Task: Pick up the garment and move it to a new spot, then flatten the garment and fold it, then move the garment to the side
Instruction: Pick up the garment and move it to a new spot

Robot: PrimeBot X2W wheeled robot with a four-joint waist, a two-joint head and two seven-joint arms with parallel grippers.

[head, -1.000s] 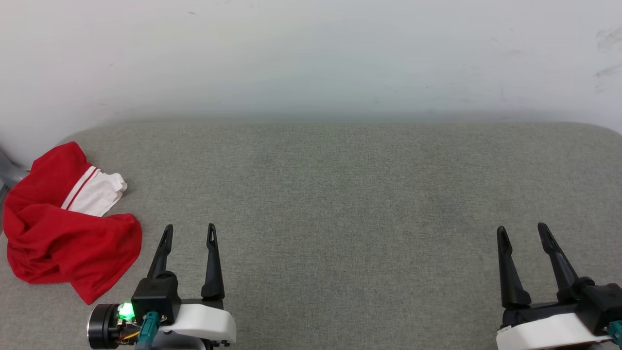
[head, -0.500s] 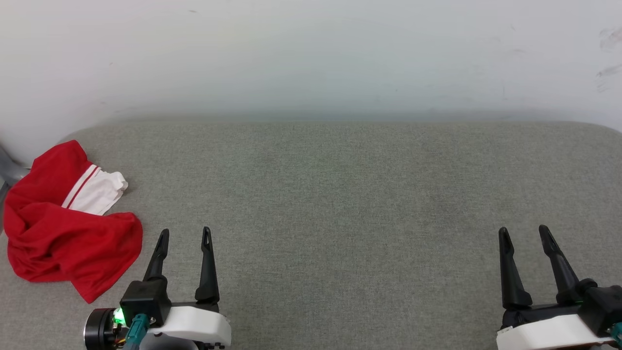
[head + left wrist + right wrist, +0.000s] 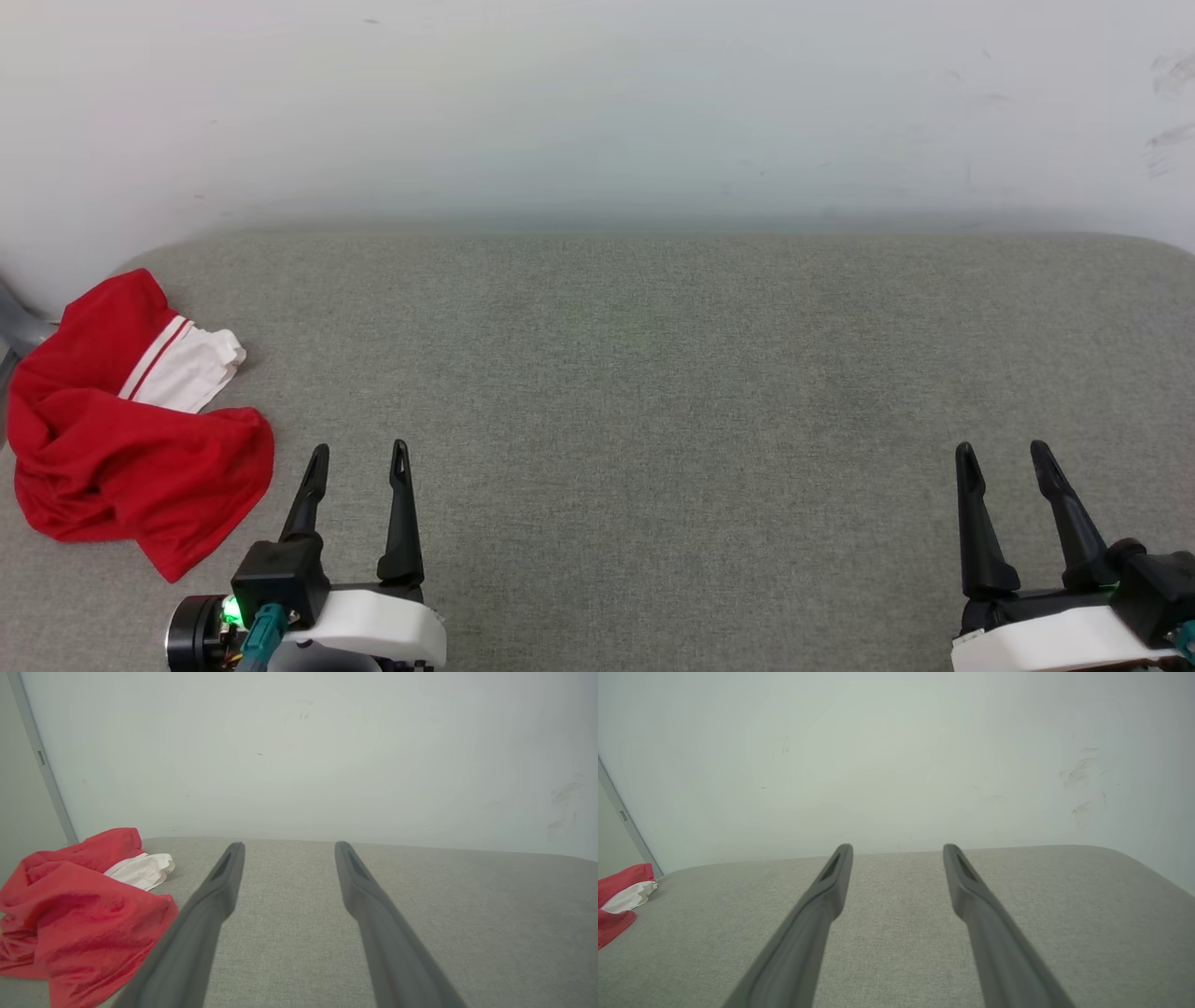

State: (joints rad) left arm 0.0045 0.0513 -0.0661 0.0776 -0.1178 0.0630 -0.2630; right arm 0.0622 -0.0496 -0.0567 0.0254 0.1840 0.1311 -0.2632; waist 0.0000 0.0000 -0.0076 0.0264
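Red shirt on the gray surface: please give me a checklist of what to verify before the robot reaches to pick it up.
1. The left gripper is open: ok.
2. The right gripper is open: ok.
3. The red shirt is free, touched by neither gripper: ok.
4. Nothing lies between the left gripper and the red shirt: ok.
5. The red shirt lies flat: not ok, it is a crumpled heap.
6. The red shirt rests wholly on the gray surface, not over its left edge: cannot tell.
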